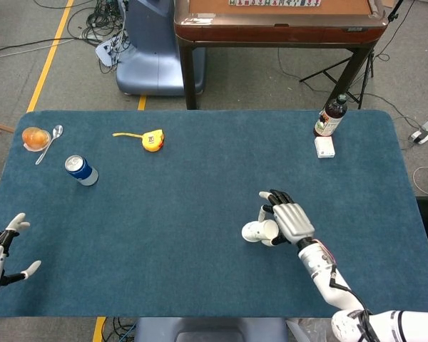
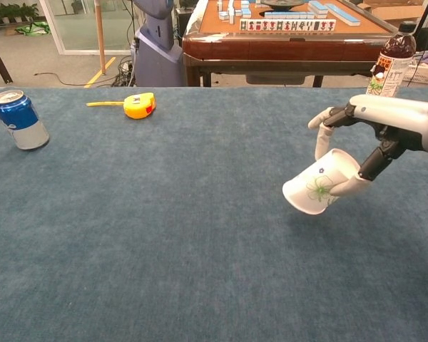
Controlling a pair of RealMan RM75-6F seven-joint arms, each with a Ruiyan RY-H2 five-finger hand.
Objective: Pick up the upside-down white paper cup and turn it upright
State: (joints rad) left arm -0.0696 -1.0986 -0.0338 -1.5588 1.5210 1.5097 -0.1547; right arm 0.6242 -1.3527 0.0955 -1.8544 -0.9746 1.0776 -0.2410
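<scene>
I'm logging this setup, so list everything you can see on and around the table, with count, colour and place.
paper cup: one, white with a green flower print, lifted off the cloth and tilted, mouth toward the left, near the table's right side
soda can: one, blue, upright, left side
tape measure: one, yellow, tape pulled out, far left-centre
spoon: one, silver, far left corner
orange item in a clear wrapper or dish: one, beside the spoon
drink bottle: one, dark, upright, far right corner
small box: one, white, just in front of the bottle
table: one, blue cloth top
mahjong table: one, wooden, behind
right hand: holds the cup
left hand: holds nothing, fingers apart, near left edge
</scene>
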